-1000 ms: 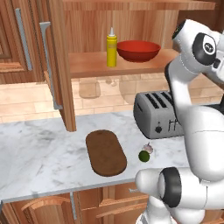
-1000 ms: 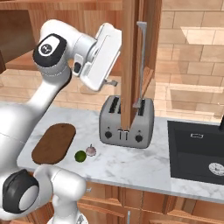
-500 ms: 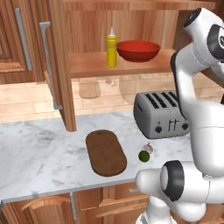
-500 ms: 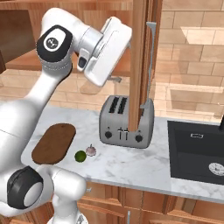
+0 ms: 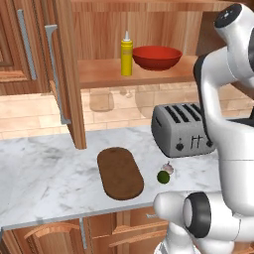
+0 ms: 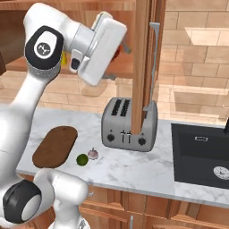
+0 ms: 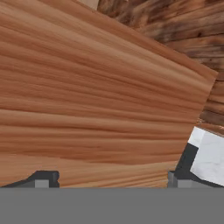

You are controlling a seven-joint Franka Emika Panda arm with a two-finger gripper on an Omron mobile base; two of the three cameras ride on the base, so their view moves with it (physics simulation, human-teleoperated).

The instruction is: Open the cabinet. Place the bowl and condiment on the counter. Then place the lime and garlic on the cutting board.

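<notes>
The cabinet stands open, its left door [image 5: 67, 74] swung out and its right door [image 6: 141, 67] seen edge-on. On the lower shelf the yellow condiment [image 5: 127, 53] stands just left of the red bowl [image 5: 156, 57]. The dark oval cutting board [image 5: 119, 172] lies on the marble counter [image 5: 44, 173]. The lime [image 5: 163, 177] and garlic [image 5: 169, 168] lie side by side right of the board. My gripper [image 6: 119, 62] is open and holds nothing, raised at shelf height just left of the right door. In the hand view its fingertips [image 7: 43, 178] stand wide apart before a close wood face.
A silver toaster [image 5: 181, 130] stands on the counter under the shelf, behind the lime and garlic. A black sink [image 6: 201, 154] lies at the right. Grey bar handles [image 5: 53, 74] run down both doors. Low cabinets sit under the counter.
The arm has risen and the hand has swung right toward the right door, leaving the left base view. The jaws stayed open. Bowl, bottle, lime and garlic have not moved.
</notes>
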